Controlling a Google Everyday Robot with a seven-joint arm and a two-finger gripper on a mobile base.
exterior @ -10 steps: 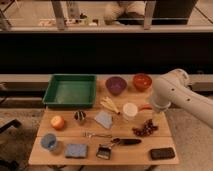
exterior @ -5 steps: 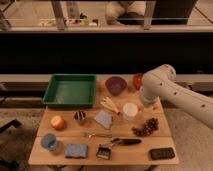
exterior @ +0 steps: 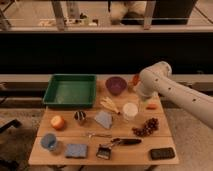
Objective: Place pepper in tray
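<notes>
1. While scanning rightward from the tray (exterior: 69, 104), find the pepper (exterior: 151, 106): small, slender, red-orange, lying flat on the wooden table (exterior: 135, 156), well apart from the tray's right rim and outside it.
2. Between pepper and tray, closer to the pepper, note a white cup (exterior: 130, 110), upright, near the pepper but apart from it.
3. Right of the tray and slightly farther back than the pepper, see the gripper (exterior: 141, 96) at the low end of the white arm (exterior: 167, 87), hanging over the table just behind the cup. Cannot tell the claw's state: apart, together or clamped, all masked by the arm's bulk. Cannot tell any contact with the pepper either.
4. Just beside the tray's far right corner, mark a round purple bowl (exterior: 116, 85); farther right from the tray, a red bowl (exterior: 135, 80), largely hidden behind the arm.
5. Off the tray's front right corner, spot pale yellow sticks (exterior: 109, 105), a grey-blue cloth (exterior: 104, 119) and a small dark round thing (exterior: 80, 117).
6. Directly in front of the tray, near its left end, find a round orange fruit (exterior: 58, 122).
7. Farthest forward from the tray, count a blue cup (exterior: 48, 141), a blue sponge (exterior: 76, 150), a thin utensil (exterior: 97, 135), a dark brush (exterior: 112, 146), a dark-red cluster (exterior: 146, 127) and a flat black slab (exterior: 162, 153).
</notes>
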